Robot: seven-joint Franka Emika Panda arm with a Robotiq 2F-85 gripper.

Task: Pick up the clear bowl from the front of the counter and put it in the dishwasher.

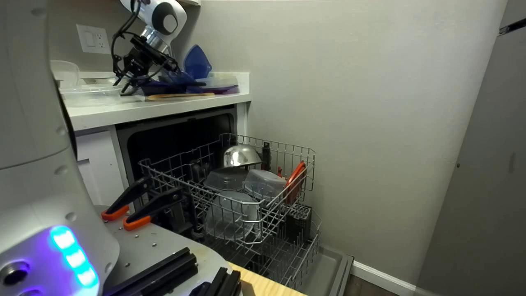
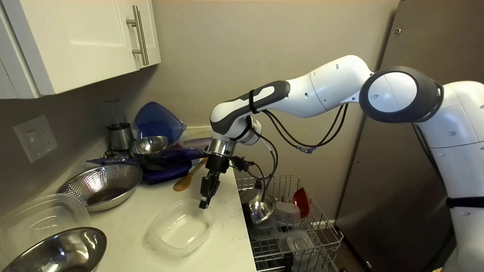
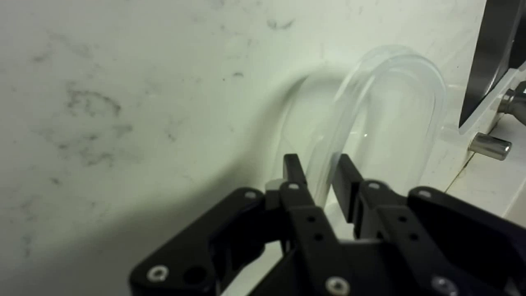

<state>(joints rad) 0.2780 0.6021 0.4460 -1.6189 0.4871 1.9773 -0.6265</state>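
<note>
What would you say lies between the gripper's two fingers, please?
In the wrist view, the rim of the clear bowl runs between the fingers of the gripper.

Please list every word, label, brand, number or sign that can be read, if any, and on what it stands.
No text reads with certainty.
Round badge on the tall grey panel: perhaps "GE", too small to be sure.
Marks on the clear plastic lid: too blurred to read.

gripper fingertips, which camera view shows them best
The wrist view: it shows both gripper fingertips close up and apart, with the rim of the clear bowl between them. Both exterior views show them only small and dark, without a clear look at the rim between them.
</note>
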